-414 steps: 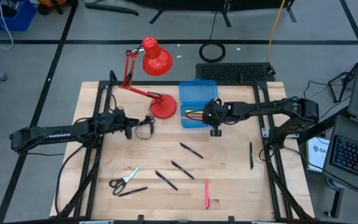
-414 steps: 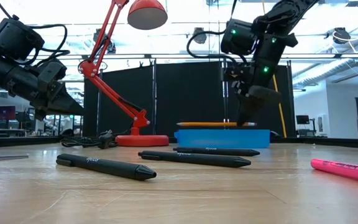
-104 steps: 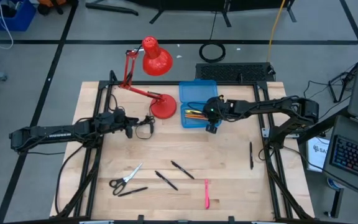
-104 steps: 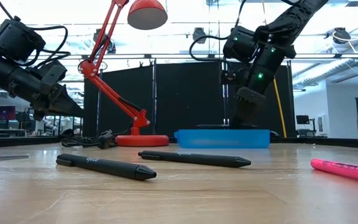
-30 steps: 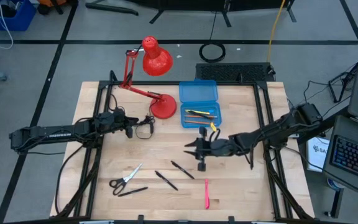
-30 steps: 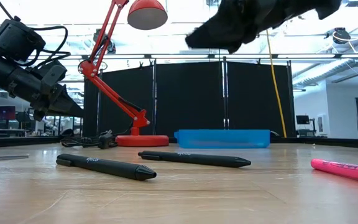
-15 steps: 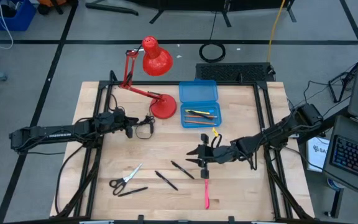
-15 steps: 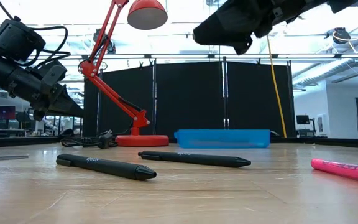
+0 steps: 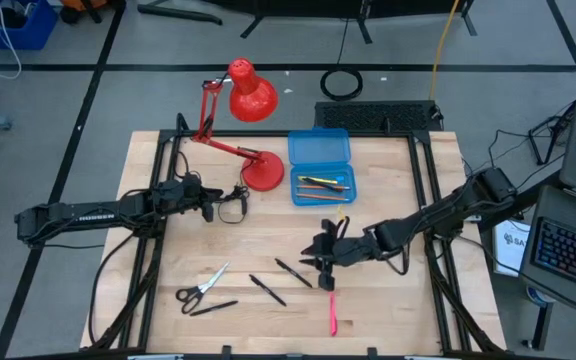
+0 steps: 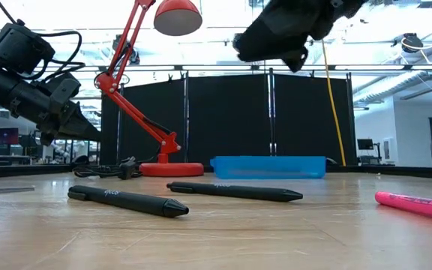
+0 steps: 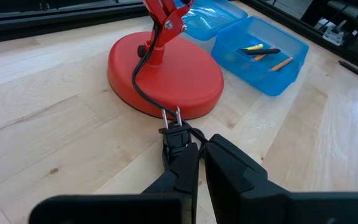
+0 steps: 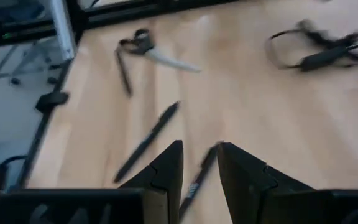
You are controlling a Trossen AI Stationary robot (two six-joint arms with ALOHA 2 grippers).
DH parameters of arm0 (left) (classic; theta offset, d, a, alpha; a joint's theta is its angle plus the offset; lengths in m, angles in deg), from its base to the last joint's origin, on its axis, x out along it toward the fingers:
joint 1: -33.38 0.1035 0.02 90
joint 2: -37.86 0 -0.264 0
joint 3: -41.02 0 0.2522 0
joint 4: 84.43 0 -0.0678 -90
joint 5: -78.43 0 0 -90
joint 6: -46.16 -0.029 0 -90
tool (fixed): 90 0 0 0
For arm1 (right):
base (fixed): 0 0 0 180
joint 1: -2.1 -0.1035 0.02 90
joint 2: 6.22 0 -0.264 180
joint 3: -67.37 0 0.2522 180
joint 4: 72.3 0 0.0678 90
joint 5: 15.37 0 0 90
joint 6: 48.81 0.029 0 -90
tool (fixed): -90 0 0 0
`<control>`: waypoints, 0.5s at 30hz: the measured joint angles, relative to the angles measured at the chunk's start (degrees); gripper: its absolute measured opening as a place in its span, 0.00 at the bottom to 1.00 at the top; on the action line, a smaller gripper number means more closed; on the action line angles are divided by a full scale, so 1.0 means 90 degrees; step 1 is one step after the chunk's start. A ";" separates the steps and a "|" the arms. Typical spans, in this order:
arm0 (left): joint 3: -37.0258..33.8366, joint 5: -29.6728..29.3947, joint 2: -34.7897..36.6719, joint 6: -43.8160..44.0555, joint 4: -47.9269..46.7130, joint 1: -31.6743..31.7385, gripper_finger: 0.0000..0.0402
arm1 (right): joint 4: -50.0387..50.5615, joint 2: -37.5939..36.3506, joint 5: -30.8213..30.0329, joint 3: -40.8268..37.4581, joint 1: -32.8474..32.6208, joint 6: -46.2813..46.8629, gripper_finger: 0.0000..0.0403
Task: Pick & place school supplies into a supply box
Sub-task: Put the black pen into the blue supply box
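Wood makes up the table top [image 9: 268, 240], and the school things lie on it. White writing shows on the left arm in the high view, but it is too small to read. The black pens in the low view carry tiny writing too, also too small to read.

The right gripper [image 9: 318, 262] hangs over the front middle of the table, above a black pen [image 9: 293, 272] and near the top end of the pink pen [image 9: 332, 311]. Its fingers [image 12: 166, 168] stand a little apart with nothing between them. A second ago it was nearer the blue box; now it is closer to the pens.

The left gripper [image 9: 208, 205] waits by the red lamp's base [image 9: 263, 172], where it was before. Its fingers [image 11: 229, 165] are pressed almost together beside the lamp's plug [image 11: 176, 135].

The blue box [image 9: 320, 167] sits open at the back of the table, with an orange pencil and a yellow marker inside. The scissors [image 9: 201, 286] lie at the front left, beside another black pen [image 9: 213, 307]. One more pen [image 9: 267, 290] lies in the middle.
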 joint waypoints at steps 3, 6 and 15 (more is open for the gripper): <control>0.0000 -0.0004 -0.0014 0.0008 -0.0002 0.0000 0.08 | 0.0075 0.0491 0.0385 0.0376 -0.0001 -0.0085 0.22; 0.0000 -0.0007 -0.0076 0.0013 0.0002 0.0000 0.08 | 0.0501 0.1039 0.0665 0.1046 0.0004 -0.0159 0.22; 0.0000 -0.0007 -0.0228 0.0008 0.0010 -0.0002 0.08 | 0.3141 0.2466 0.0695 0.3193 -0.0059 0.0295 0.22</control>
